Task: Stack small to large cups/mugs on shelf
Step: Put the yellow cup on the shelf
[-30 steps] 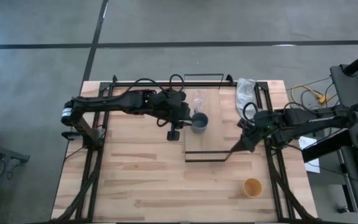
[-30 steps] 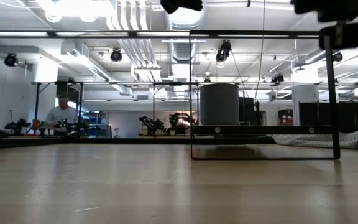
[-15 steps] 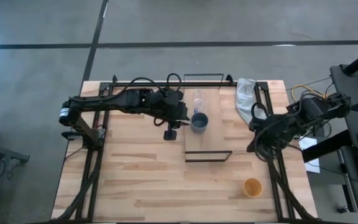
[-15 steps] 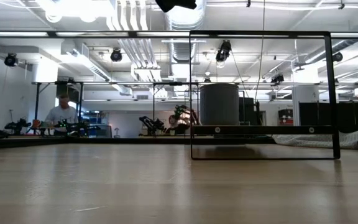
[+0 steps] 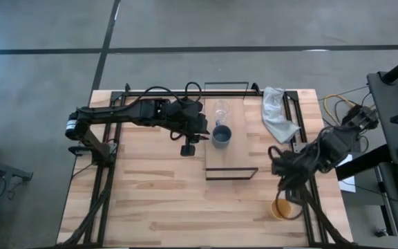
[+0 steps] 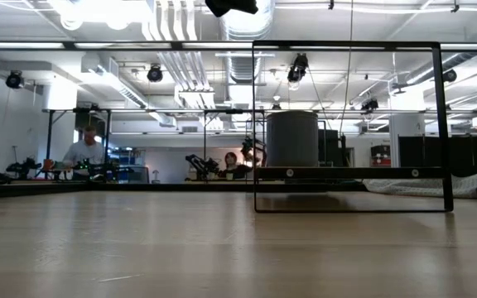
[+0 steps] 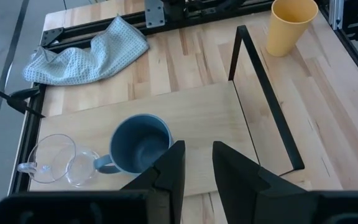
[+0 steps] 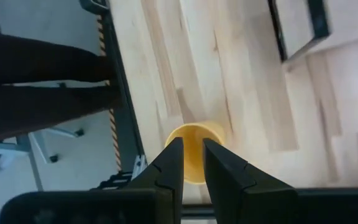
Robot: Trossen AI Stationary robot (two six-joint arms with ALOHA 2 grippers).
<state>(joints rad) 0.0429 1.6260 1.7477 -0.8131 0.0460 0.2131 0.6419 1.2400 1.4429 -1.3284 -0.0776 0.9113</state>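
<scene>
The right gripper (image 5: 282, 201) hovers over the yellow cup (image 8: 194, 151) at lower right, jaws narrowly parted and empty, lined up to grasp. The left gripper (image 5: 189, 147), jaws slightly apart and empty, waits beside the blue cup (image 5: 221, 135) on the shelf (image 5: 230, 158).

On my overhead feed both arms are matte black, built of chunky jointed segments with loose black cables looping over them. The left hand (image 7: 196, 163) and right hand (image 8: 190, 160) each end in two flat, angular black fingers with a narrow slot between.
</scene>
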